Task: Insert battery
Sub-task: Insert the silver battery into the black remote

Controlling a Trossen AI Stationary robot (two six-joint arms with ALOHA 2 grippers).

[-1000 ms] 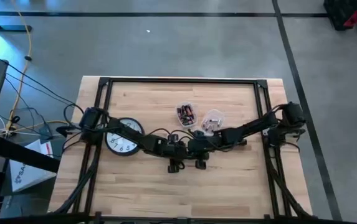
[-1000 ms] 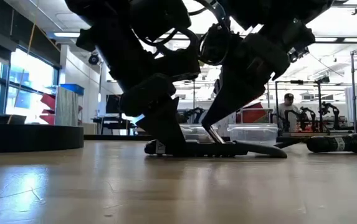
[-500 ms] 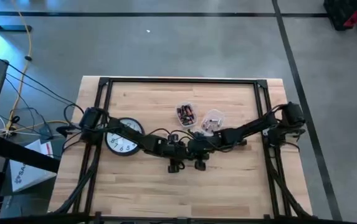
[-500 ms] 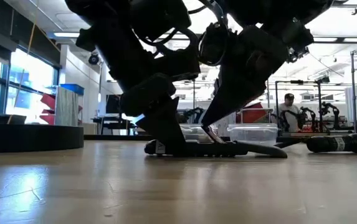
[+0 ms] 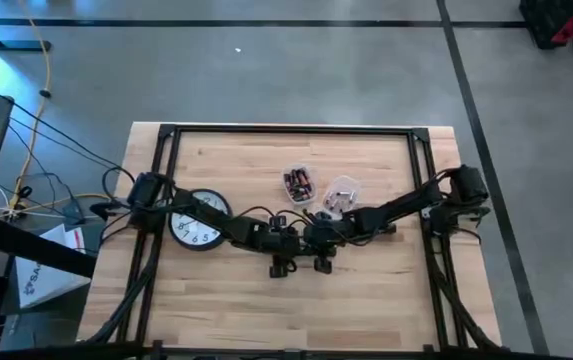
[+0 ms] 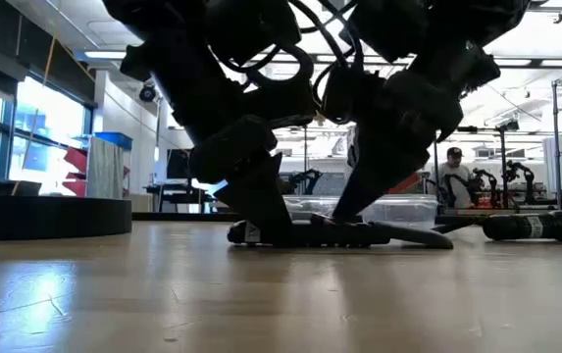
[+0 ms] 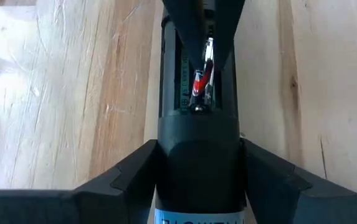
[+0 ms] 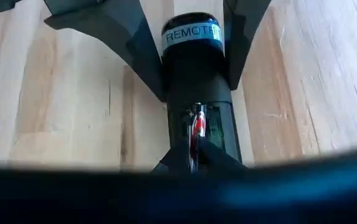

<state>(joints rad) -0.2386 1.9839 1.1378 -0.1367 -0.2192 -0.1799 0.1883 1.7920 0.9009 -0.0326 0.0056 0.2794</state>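
Note:
A black remote lies flat on the table's middle, back up, with its battery compartment open. My left gripper is shut on one end of the remote. My right gripper comes at the compartment from the other side, shut on a red and silver battery, which lies along the open compartment. In the right wrist view the battery shows just past my own fingers, and the remote's labelled end lies beyond it. My left gripper pinches the remote's two long sides between its fingers, near the labelled end. The fingers slant down and lie along the remote, which rests flat on the table. My right gripper pinches the battery between its fingertips, slanting down from the table's right. The battery sits in the compartment.
A round wall clock lies under my left arm. Two small clear tubs stand behind the grippers, one with batteries and one beside it. Black frame rails run along the table's edges. People show in the room beyond.
My right gripper has shifted a little toward the table's right edge and tipped, staying low over the remote. The bright battery that showed under its fingers in the low view is now hidden. The remote has stayed in place.

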